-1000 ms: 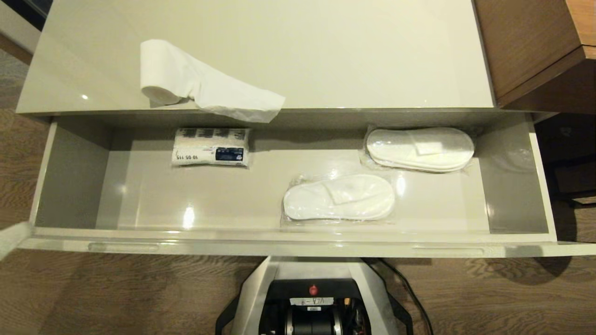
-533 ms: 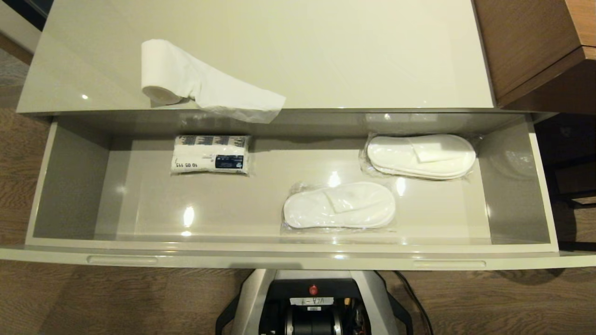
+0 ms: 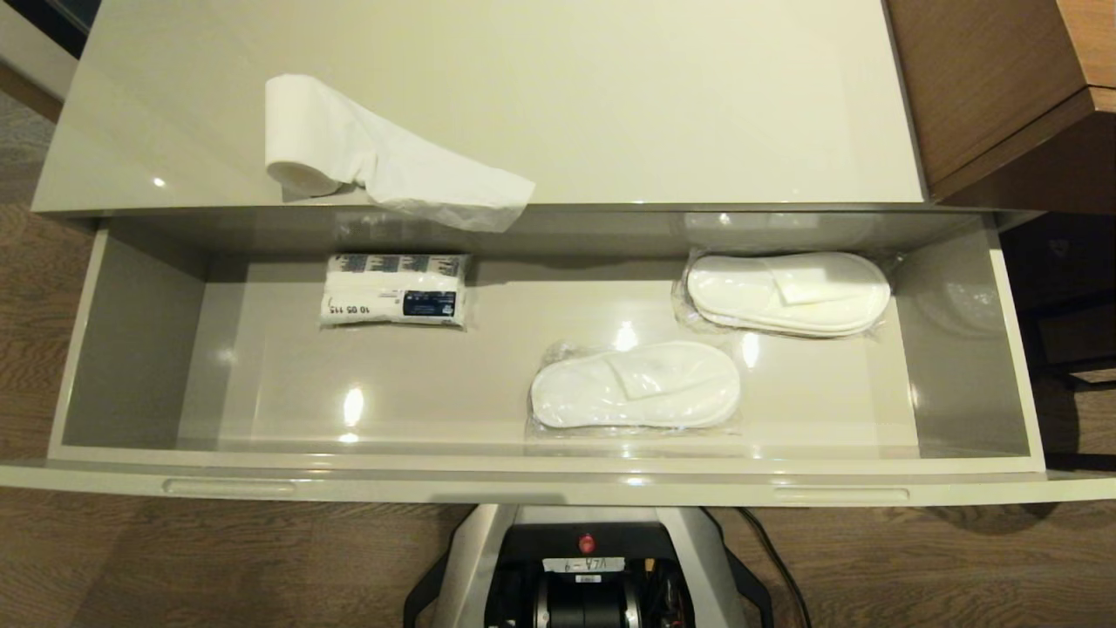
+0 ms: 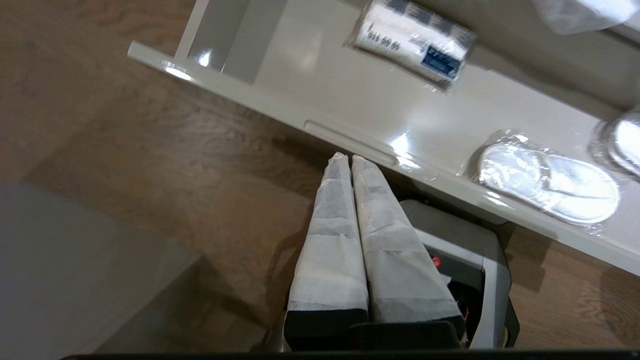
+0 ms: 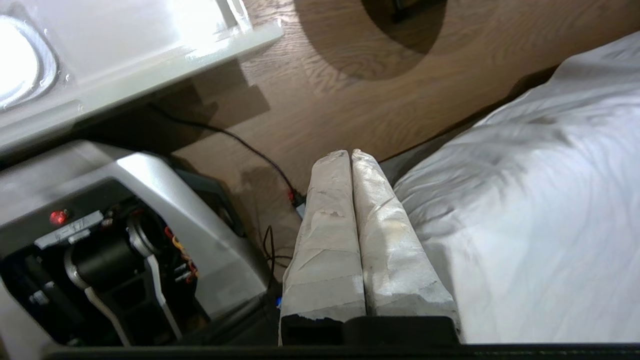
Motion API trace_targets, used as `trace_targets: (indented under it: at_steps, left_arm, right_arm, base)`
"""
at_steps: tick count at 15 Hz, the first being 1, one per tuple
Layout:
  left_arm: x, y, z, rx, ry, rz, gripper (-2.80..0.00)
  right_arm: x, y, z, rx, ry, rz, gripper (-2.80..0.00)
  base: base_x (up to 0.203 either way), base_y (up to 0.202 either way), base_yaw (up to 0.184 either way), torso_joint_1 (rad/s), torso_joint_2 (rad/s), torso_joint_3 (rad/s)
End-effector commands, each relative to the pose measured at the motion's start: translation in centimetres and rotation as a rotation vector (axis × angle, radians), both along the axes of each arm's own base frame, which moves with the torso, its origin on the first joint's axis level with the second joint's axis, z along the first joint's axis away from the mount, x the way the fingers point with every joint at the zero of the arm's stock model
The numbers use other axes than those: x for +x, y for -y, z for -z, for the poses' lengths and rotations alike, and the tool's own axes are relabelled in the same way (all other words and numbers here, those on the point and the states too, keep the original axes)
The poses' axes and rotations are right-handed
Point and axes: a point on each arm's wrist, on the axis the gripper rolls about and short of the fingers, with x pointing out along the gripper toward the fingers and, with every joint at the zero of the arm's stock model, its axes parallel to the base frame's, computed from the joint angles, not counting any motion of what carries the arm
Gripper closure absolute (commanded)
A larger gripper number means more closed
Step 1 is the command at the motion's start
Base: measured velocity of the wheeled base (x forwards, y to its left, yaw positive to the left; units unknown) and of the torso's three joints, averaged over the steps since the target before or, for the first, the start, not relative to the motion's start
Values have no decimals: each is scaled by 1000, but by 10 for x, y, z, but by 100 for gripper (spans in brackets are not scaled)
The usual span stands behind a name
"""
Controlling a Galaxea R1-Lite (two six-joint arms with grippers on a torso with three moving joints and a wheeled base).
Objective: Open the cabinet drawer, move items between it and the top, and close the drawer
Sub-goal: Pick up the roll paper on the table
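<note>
With the cabinet drawer [image 3: 558,475] standing open and both our left gripper [image 4: 345,159] and right gripper [image 5: 349,153] pressed shut, empty, back near the base, we probably next carry the toilet paper roll [image 3: 305,139] from the top [image 3: 654,96] into it.

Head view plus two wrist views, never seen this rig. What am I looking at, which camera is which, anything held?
It is a wheeled robot with two arms. The head camera looks down on a cabinet: a toilet paper roll lies on the top, its loose sheet hanging over the front edge. The open cabinet drawer holds a white packet and two wrapped slipper pairs. The other two cameras sit behind each arm's fingers. The left gripper is by the drawer front, the right gripper over the floor beside a white bed sheet. Both are shut and hold nothing.
</note>
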Motion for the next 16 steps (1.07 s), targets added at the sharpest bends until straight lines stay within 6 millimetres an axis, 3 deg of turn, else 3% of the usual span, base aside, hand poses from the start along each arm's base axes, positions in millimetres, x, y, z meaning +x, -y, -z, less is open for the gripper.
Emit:
trace_targets:
  at_steps: [1, 3, 5, 7, 11, 13, 16]
  left_arm:
    - [-13, 0, 3, 12, 49, 5, 0]
    - [-17, 1, -3, 21, 68, 13, 0]
    - [-17, 1, -2, 21, 63, 13, 0]
    - [-19, 1, -2, 23, 74, 11, 0]
    - [-19, 1, -1, 22, 76, 14, 0]
    - [-18, 1, -2, 21, 76, 21, 0]
    - [-17, 1, -1, 20, 76, 35, 0]
  right_arm:
    - [-11, -1, 3, 7, 40, -8, 0]
    - [-20, -14, -6, 25, 43, -43, 0]
    - [-29, -26, 1, 43, 21, -201, 0]
    - [-27, -21, 8, 16, 21, -203, 0]
    - [-14, -17, 48, -23, 36, -238, 0]
    - [2, -19, 71, -114, 113, -314, 0]
    - [59, -20, 108, -193, 286, -342, 0]
  base:
    - [0, 0, 0, 0, 0, 0]
    - [0, 0, 0, 0, 0, 0]
    - [0, 0, 0, 0, 0, 0]
    - [0, 0, 0, 0, 0, 0]
    - [0, 0, 0, 0, 0, 0]
    - [0, 0, 0, 0, 0, 0]
    - [0, 0, 0, 0, 0, 0]
